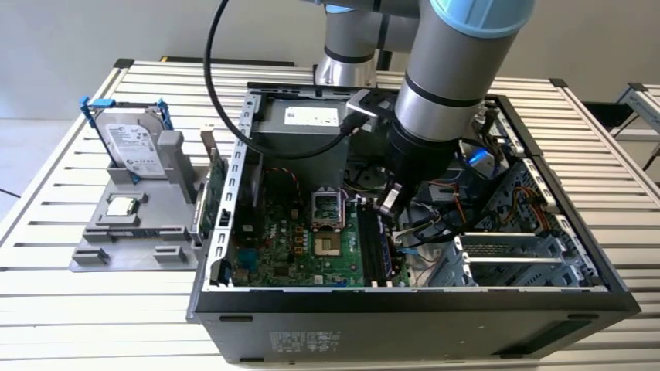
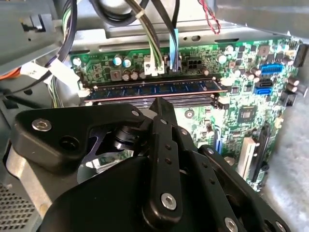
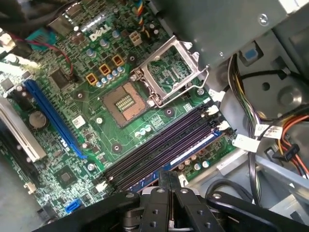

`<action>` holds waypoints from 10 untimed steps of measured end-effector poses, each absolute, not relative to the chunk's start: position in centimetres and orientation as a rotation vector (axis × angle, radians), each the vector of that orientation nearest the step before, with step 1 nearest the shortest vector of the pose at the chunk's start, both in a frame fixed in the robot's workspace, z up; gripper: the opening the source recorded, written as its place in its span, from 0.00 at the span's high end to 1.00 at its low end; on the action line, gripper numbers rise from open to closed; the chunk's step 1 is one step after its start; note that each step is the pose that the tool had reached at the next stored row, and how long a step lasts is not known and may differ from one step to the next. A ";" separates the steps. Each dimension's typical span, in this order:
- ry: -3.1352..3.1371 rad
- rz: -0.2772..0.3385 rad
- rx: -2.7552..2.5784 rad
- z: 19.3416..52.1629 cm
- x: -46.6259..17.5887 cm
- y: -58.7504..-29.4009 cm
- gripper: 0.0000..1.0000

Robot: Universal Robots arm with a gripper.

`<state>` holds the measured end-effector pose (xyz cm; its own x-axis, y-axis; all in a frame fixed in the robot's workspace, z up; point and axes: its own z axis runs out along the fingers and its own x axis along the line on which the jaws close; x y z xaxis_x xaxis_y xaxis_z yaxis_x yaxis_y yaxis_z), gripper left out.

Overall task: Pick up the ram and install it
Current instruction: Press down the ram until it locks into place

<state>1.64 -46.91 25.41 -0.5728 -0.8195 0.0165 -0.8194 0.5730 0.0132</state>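
Second wrist view, nearest first: black end effector (image 2: 161, 108) fills the foreground, fingers drawn together to a narrow tip just over the memory slots; cannot tell whether anything is pinched between them. Just past the tip, ram (image 2: 154, 89) lies lengthwise in the slot farthest from the end effector, blue-green with a row of chips, standing higher than the neighbouring black slots (image 2: 193, 100), which are bare. Whether its end latches are fully home, cannot tell. First wrist view: end effector (image 3: 166, 181) sits over the slots (image 3: 159, 145), a strip of blue ram (image 3: 190, 152) showing on the near side of them; CPU socket (image 3: 145, 89) open beyond. Exterior view: arm reaches down into the open case (image 1: 413, 297) on the slatted tabletop (image 1: 62, 294), end effector (image 1: 390, 202) low over the motherboard (image 1: 299, 251). Farther off, a hard drive (image 1: 134, 143) stands in a grey holder (image 1: 129, 232) outside the case. Judgement: pick-up done, stick placed in slot; seating not confirmed.
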 end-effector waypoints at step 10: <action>-2.680 -0.004 1.598 25.3 1.6 -46.7 1.00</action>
